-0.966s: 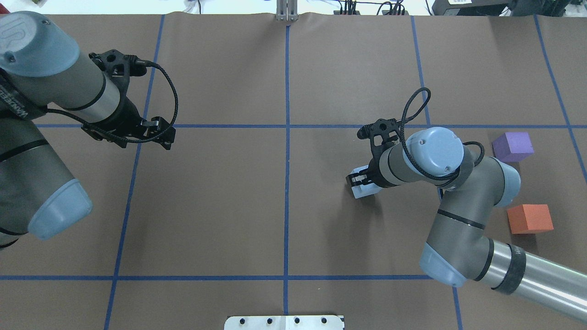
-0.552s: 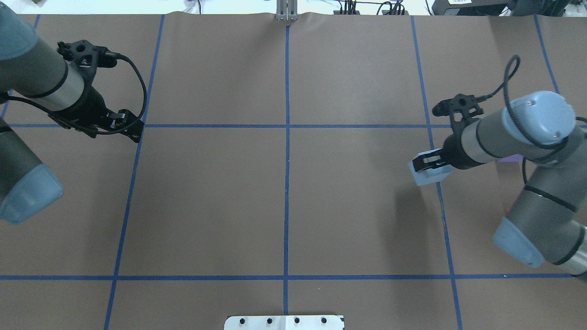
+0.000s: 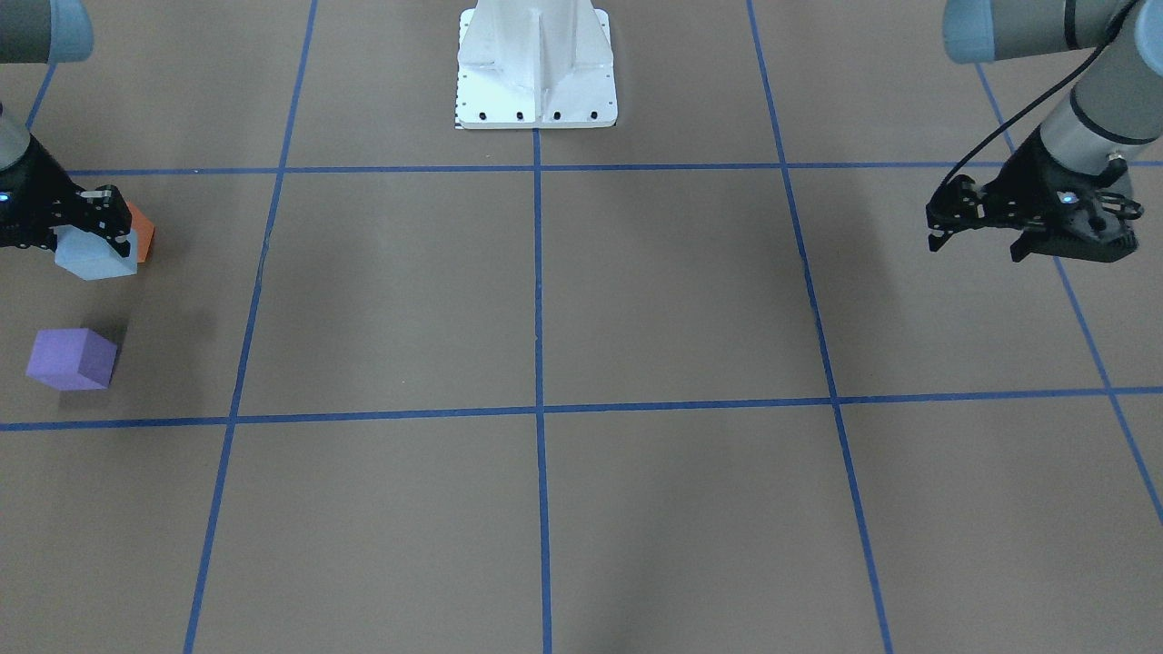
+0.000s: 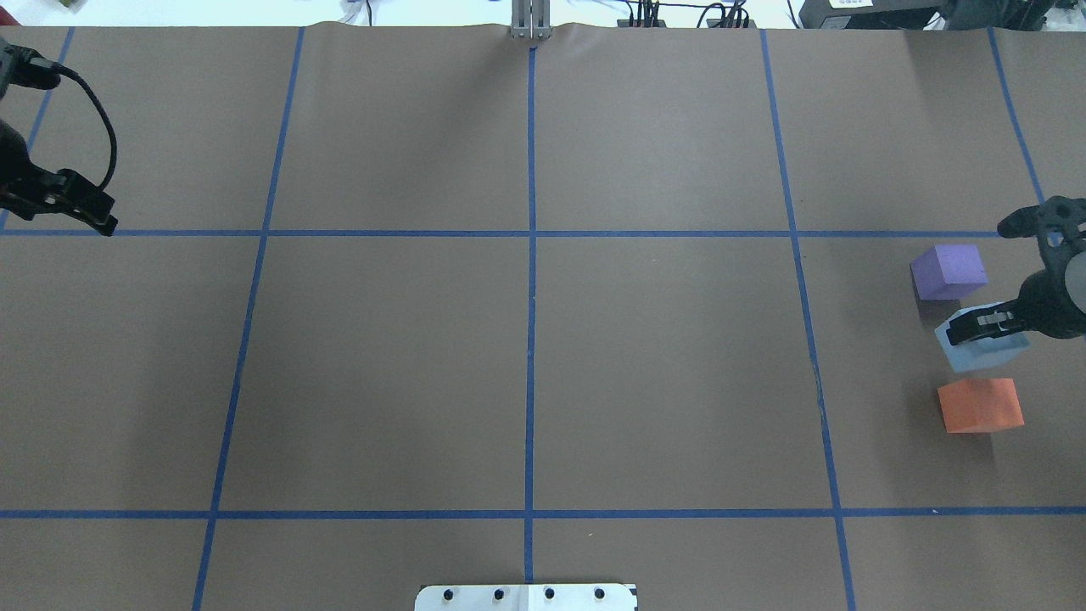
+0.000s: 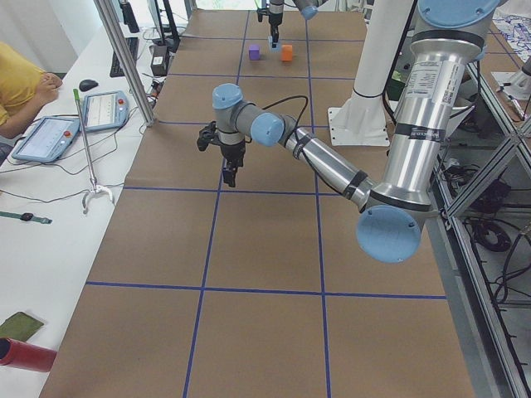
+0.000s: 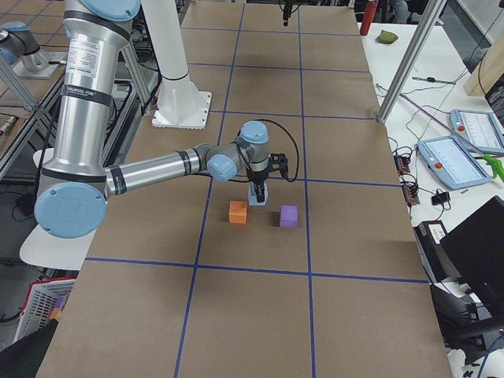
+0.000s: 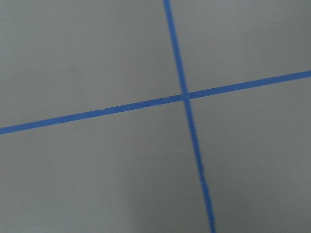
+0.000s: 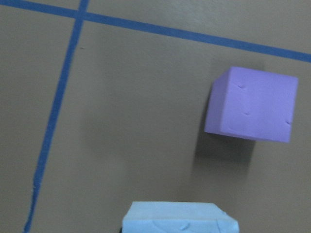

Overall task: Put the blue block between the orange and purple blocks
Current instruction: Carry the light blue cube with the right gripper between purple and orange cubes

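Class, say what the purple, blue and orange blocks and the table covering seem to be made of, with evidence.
Purple block: probably foam, matte; small dents mark its face.
Blue block: likely foam too, matte, with shallow creases.
Orange block: matte, similar shape, perhaps foam; no close view.
Table covering: looks like brown paper, dull, wavy at the far edge.

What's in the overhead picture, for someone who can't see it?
The right end effector holds a blue block in the gap between a purple block and an orange block on a blue-gridded table. The left end effector hangs empty at the opposite edge.
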`<state>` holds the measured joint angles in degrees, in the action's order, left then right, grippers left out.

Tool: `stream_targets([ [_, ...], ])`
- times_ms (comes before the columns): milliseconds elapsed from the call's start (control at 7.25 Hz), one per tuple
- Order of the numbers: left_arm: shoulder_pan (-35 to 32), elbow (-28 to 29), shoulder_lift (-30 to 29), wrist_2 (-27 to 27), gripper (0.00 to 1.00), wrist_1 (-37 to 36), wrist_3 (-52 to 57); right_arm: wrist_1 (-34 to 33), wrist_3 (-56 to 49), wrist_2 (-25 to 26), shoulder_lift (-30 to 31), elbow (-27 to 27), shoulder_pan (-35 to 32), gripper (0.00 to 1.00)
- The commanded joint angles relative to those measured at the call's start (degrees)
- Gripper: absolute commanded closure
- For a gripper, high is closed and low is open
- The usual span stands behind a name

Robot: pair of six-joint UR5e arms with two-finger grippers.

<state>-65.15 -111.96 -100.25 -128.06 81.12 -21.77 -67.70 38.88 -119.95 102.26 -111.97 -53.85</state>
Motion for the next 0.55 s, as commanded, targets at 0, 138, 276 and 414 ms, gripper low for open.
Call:
stream_targets([
  [0,-5.24,3.49,1.73,-2.62,0.00,0.01,8.91,0.90,0.40,-0.11,0.85,2.09,-1.52,1.00],
  [138,-5.34,3.41,2.07,-2.72,0.00,0.01,9.20,0.90,1.54,0.06,-1.77,4.19,-1.52,1.00],
  [276,-5.34,3.15,2.34,-2.72,0.00,0.01,9.20,0.90,3.55,-0.02,-3.89,6.30,-1.52,1.00],
  [414,-5.43,2.80,2.34,-2.72,0.00,0.01,9.20,0.99,4.27,-0.11,-4.08,6.76,-1.52,1.00],
])
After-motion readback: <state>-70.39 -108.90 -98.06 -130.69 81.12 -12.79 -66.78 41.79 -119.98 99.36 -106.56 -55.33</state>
